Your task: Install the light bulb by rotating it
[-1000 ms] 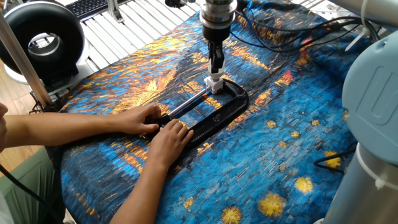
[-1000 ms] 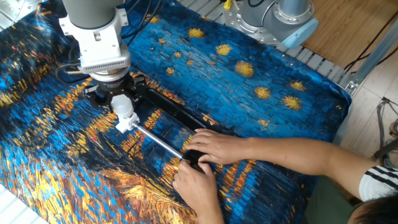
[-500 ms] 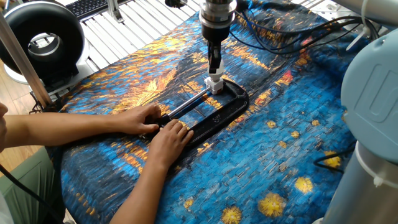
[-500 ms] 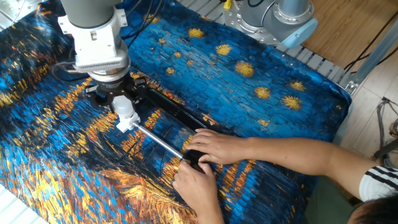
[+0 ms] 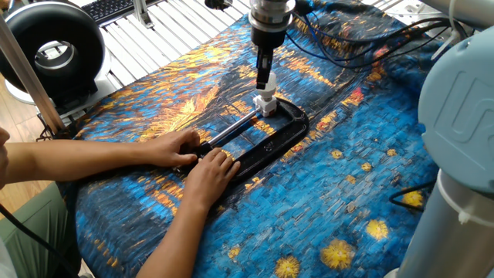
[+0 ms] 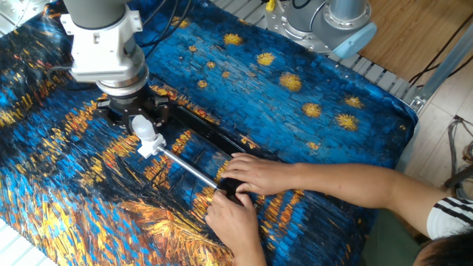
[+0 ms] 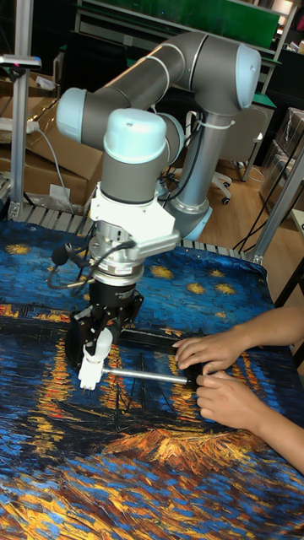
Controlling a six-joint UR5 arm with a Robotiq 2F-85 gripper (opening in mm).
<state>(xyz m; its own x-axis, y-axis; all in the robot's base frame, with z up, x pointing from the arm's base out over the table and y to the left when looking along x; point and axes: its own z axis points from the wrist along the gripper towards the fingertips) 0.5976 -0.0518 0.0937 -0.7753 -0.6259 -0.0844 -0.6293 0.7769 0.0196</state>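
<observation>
Left edge of one fixed view: a black round fan [image 5: 52, 48] stands off the cloth, a keyboard [image 5: 116, 8] behind it. Two bare hands [image 5: 202, 164] come in from the left and press down on the near end of a black C-clamp [image 5: 266, 140], one hand just behind the other, both touching its frame. The clamp lies flat on a blue and orange painted cloth [image 5: 332, 193] that covers the table. A bright metal screw rod [image 5: 231, 129] runs along the clamp's open side from the hands toward the far end. At that far end sits a small white socket block [image 5: 266, 104], and the light bulb [image 5: 265, 82] stands upright directly on top of it, neck down. The gripper [image 5: 265, 71] hangs straight down over the bulb with its dark fingers [image 5: 261, 63] reaching to the top of the globe; jaws narrow, but whether they pinch the bulb or stand just clear I cannot tell from any view. In the other fixed view the bulb [image 6: 145, 130] shows white just below the gripper [image 6: 137, 118], with the rod [image 6: 188, 167] leading right to the hands [image 6: 247, 177]. Right of the clamp the cloth carries yellow star patches; the robot's pale blue joint cap fills the right edge.
</observation>
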